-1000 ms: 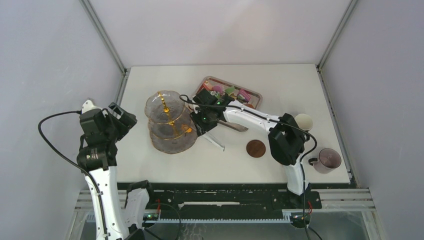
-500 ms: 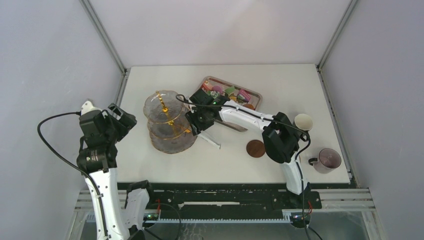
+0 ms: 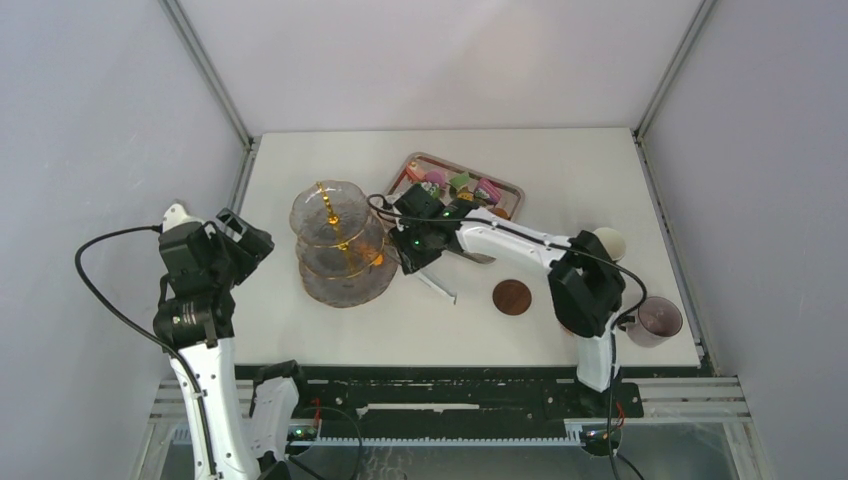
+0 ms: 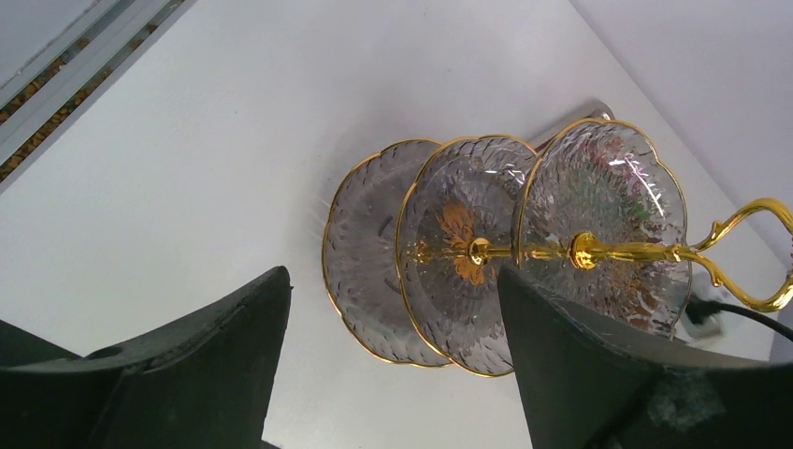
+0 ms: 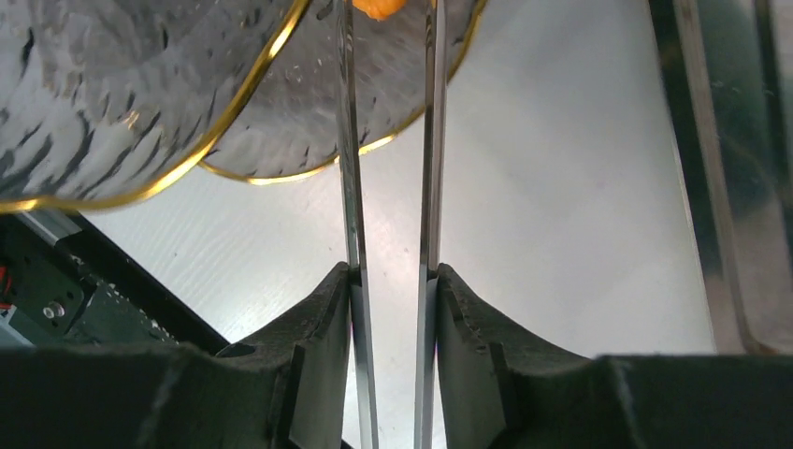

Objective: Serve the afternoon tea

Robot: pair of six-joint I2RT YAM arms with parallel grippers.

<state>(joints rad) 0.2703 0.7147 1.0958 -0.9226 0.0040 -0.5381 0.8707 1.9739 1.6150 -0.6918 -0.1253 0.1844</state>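
Right fingers (image 5: pixel 313 355) clamping tongs (image 5: pixel 348 168), orange cookie (image 5: pixel 379 7) sitting between tong arms over glass stand (image 5: pixel 112 103) rim, left fingers (image 4: pixel 178 365) standing wide left of it, table (image 5: pixel 561 206) showing rightward.

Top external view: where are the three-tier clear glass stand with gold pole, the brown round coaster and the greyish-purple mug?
Three-tier clear glass stand with gold pole (image 3: pixel 310 220): top external view, top tier's glass.
Brown round coaster (image 3: pixel 512 297): top external view, centre.
Greyish-purple mug (image 3: pixel 660 319): top external view, inside.
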